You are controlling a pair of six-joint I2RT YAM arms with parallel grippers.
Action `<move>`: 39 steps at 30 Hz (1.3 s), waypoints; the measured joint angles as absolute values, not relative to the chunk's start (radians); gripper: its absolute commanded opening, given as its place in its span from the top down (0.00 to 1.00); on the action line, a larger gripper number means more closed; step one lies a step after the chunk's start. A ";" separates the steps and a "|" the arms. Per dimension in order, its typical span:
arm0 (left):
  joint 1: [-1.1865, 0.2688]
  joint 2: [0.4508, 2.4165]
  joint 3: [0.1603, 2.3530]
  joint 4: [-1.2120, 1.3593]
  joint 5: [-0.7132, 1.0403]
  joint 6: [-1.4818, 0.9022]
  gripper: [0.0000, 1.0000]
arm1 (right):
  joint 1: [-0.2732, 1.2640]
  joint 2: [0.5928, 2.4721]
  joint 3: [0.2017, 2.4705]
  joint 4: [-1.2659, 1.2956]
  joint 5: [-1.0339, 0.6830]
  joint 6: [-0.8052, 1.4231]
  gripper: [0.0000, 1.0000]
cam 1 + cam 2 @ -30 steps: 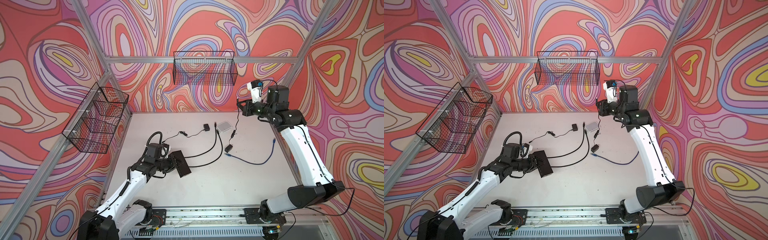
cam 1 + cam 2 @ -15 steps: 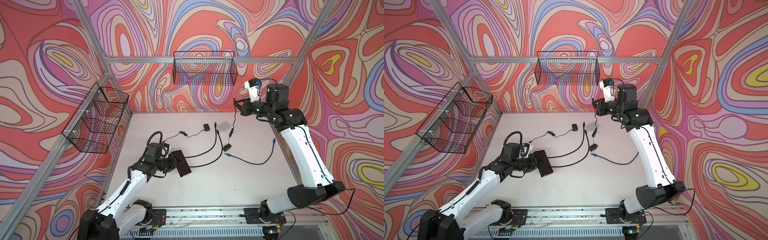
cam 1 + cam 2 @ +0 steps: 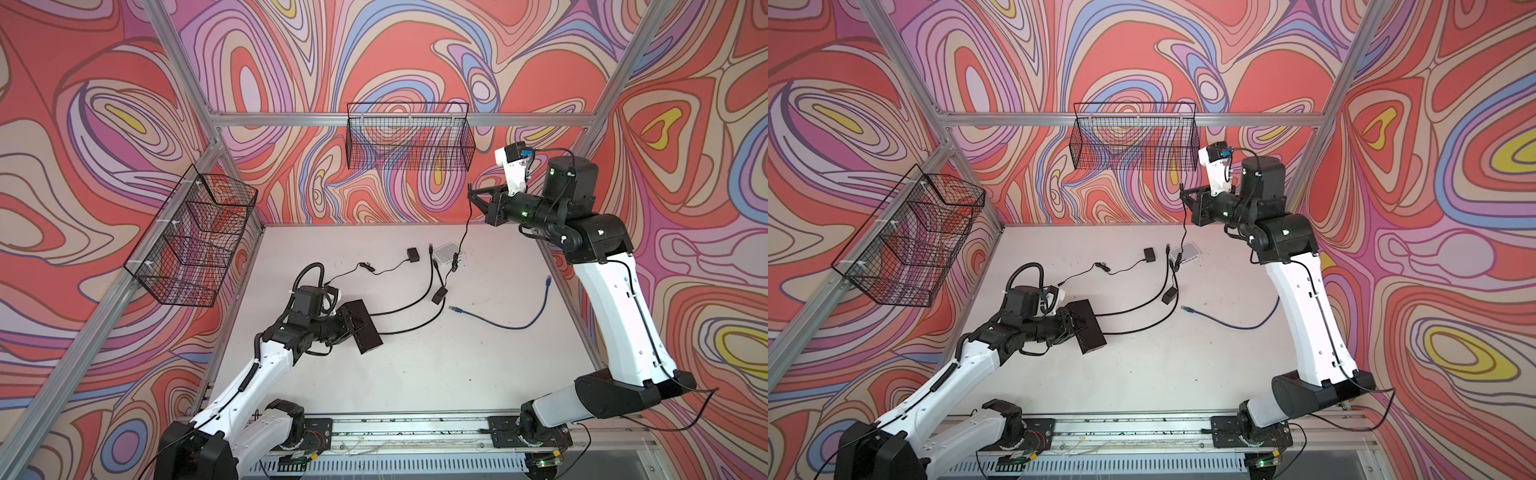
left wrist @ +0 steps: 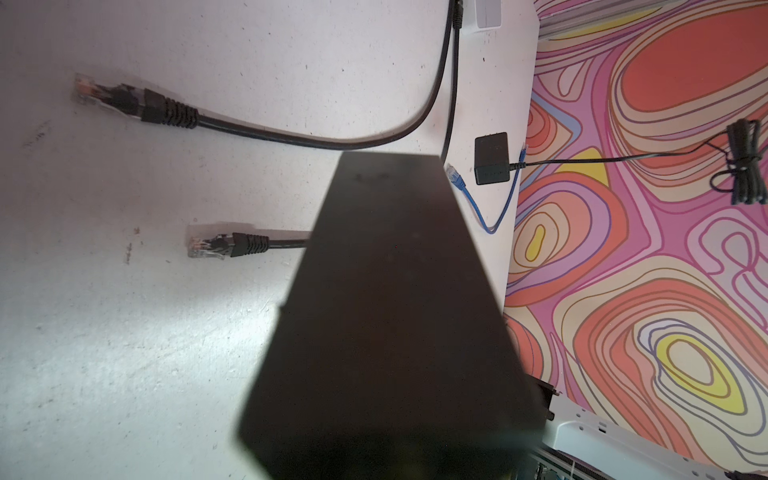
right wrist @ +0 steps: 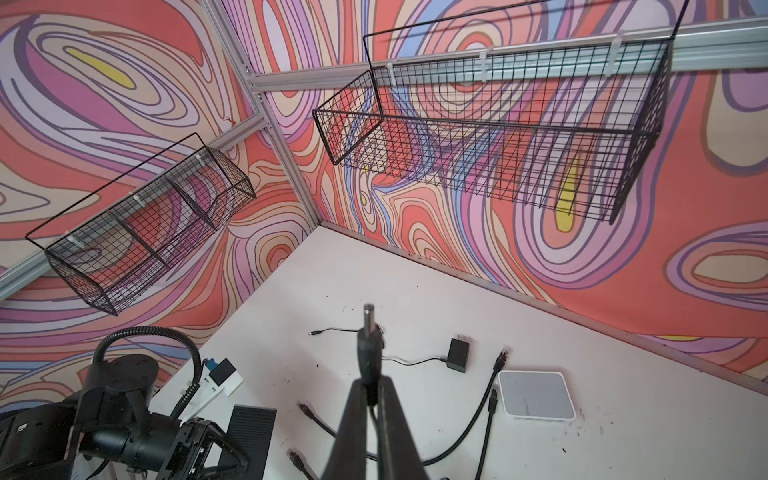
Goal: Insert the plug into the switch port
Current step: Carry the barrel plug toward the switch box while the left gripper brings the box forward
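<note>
The right gripper (image 5: 370,397) is clenched on a black barrel plug (image 5: 368,329) with a metal tip, high above the flat white square box (image 3: 448,252). The left gripper (image 3: 352,322) grasps the black rectangular switch box (image 3: 371,338), well left of that white box.

Counter (image 3: 415,374): white, flat, scuffed and speckled with dark marks, walled on three sides. Lying on it, in both top views: one white box (image 3: 448,253) with rounded corners, near the back wall; one black adapter (image 3: 412,254) just beside it, with thin cord (image 3: 386,270) trailing to a small barrel end; two black network cables (image 3: 399,309) (image 3: 415,327), curving from beside the white box toward the near left, their clear-tipped connectors (image 4: 87,87) (image 4: 203,245) flat on the surface in the left wrist view; one blue network cable (image 3: 498,322), looped toward the right edge. A second black adapter hangs over mid-counter, by its cord from the right gripper.
</note>
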State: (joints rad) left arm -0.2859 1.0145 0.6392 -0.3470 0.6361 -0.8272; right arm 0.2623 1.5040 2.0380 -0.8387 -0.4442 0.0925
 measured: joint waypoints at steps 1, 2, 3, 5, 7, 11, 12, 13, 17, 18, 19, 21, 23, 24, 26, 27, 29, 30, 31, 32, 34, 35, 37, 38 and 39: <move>-0.286 1.013 0.639 -0.347 0.636 -0.827 0.87 | 0.263 1.504 2.038 -0.844 -0.447 0.094 1.00; -0.286 1.013 0.639 -0.348 0.636 -0.827 0.87 | 0.264 1.501 2.036 -0.850 -0.449 0.095 1.00; -0.286 1.013 0.640 -0.348 0.636 -0.827 0.87 | 0.265 1.499 2.033 -0.859 -0.451 0.095 1.00; -0.286 1.013 0.642 -0.351 0.636 -0.826 0.87 | 0.265 1.483 2.020 -0.878 -0.456 0.095 1.00; -0.286 1.013 0.651 -0.358 0.636 -0.823 0.87 | 0.265 1.465 2.008 -0.900 -0.459 0.094 1.00; -0.286 1.017 0.685 -0.367 0.637 -0.815 0.87 | 0.265 1.401 1.937 -0.923 -0.463 0.091 1.00; -0.286 1.020 0.693 -0.367 0.637 -0.812 0.87 | 0.265 1.387 1.919 -0.928 -0.463 0.091 1.00; -0.286 1.023 0.700 -0.367 0.637 -0.811 0.87 | 0.265 1.367 1.893 -0.932 -0.463 0.091 1.00; -0.286 1.037 0.716 -0.367 0.640 -0.804 0.87 | 0.265 1.316 1.816 -0.947 -0.464 0.091 1.00; -0.286 1.040 0.717 -0.367 0.640 -0.803 0.87 | 0.265 1.310 1.806 -0.951 -0.463 0.092 1.00; -0.286 1.045 0.718 -0.367 0.642 -0.800 0.87 | 0.265 1.304 1.798 -0.956 -0.463 0.093 1.00; -0.286 1.052 0.719 -0.367 0.645 -0.797 0.87 | 0.265 1.294 1.784 -0.962 -0.463 0.096 1.00; -0.286 1.058 0.719 -0.367 0.648 -0.797 0.87 | 0.265 1.276 1.758 -0.962 -0.468 0.100 1.00; -0.286 1.060 0.719 -0.366 0.649 -0.797 0.87 | 0.265 1.267 1.742 -0.964 -0.472 0.102 1.00; -0.286 1.062 0.719 -0.364 0.654 -0.797 0.87 | 0.265 1.242 1.688 -0.962 -0.484 0.109 1.00; -0.286 1.062 0.719 -0.362 0.655 -0.797 0.87 | 0.265 1.227 1.651 -0.960 -0.492 0.115 1.00; -0.286 1.063 0.719 -0.356 0.657 -0.798 0.87 | 0.269 1.198 1.559 -0.946 -0.510 0.129 1.00; -0.286 1.065 0.720 -0.352 0.659 -0.798 0.87 | 0.274 1.184 1.504 -0.934 -0.517 0.138 1.00; -0.286 1.071 0.723 -0.349 0.662 -0.799 0.87 | 0.280 1.174 1.463 -0.927 -0.520 0.144 1.00; -0.286 1.080 0.728 -0.346 0.664 -0.801 0.87 | 0.287 1.164 1.418 -0.919 -0.523 0.151 1.00; -0.286 1.105 0.746 -0.344 0.668 -0.805 0.87 | 0.307 1.150 1.333 -0.904 -0.530 0.167 1.00; -0.286 1.117 0.756 -0.342 0.670 -0.805 0.87 | 0.318 1.147 1.302 -0.894 -0.533 0.173 1.00; -0.286 1.139 0.776 -0.338 0.673 -0.806 0.87 | 0.349 1.145 1.248 -0.868 -0.533 0.185 1.00; -0.287 1.148 0.785 -0.334 0.674 -0.806 0.87 | 0.367 1.145 1.224 -0.850 -0.533 0.189 1.00; -0.288 1.158 0.797 -0.330 0.675 -0.809 0.87 | 0.389 1.145 1.195 -0.833 -0.531 0.193 1.00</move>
